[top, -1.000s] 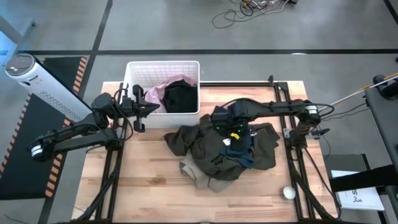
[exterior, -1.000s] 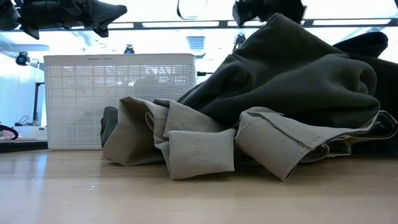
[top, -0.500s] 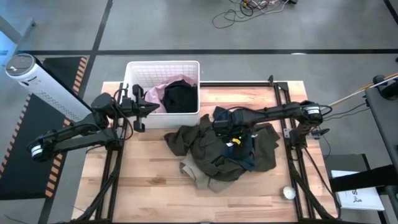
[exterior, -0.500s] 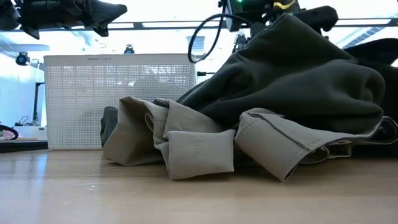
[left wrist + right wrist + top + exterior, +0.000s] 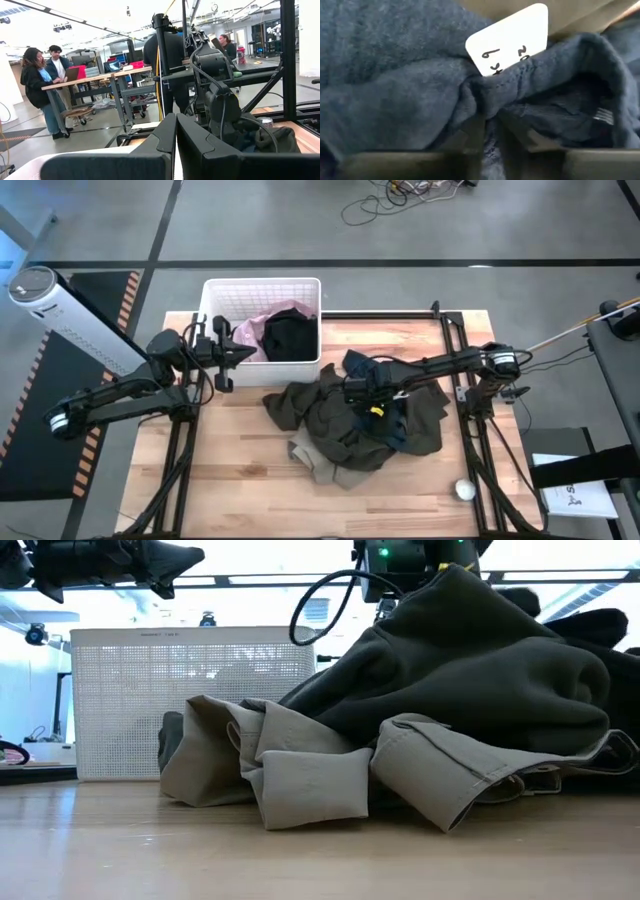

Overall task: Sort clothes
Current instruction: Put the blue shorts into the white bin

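From above, your right gripper (image 5: 372,402) has dropped lower into the heap of clothes (image 5: 355,425) at mid-table than half a second ago, sitting on the dark navy garment (image 5: 392,423) beside the olive one (image 5: 330,415). Your left gripper (image 5: 243,354) has not moved; it hangs by the white basket (image 5: 214,305), which holds a pink garment (image 5: 247,333) and a black one (image 5: 290,337).

At table level, the olive-khaki folds (image 5: 300,772) have slid slightly left, and the right arm's cable loop (image 5: 320,602) hangs lower.

Your left wrist view shows its jaws pressed together, with people (image 5: 45,87) at a desk beyond.

Your right wrist view shows the jaws pinching a navy fold (image 5: 485,102) next to a white label (image 5: 512,37).
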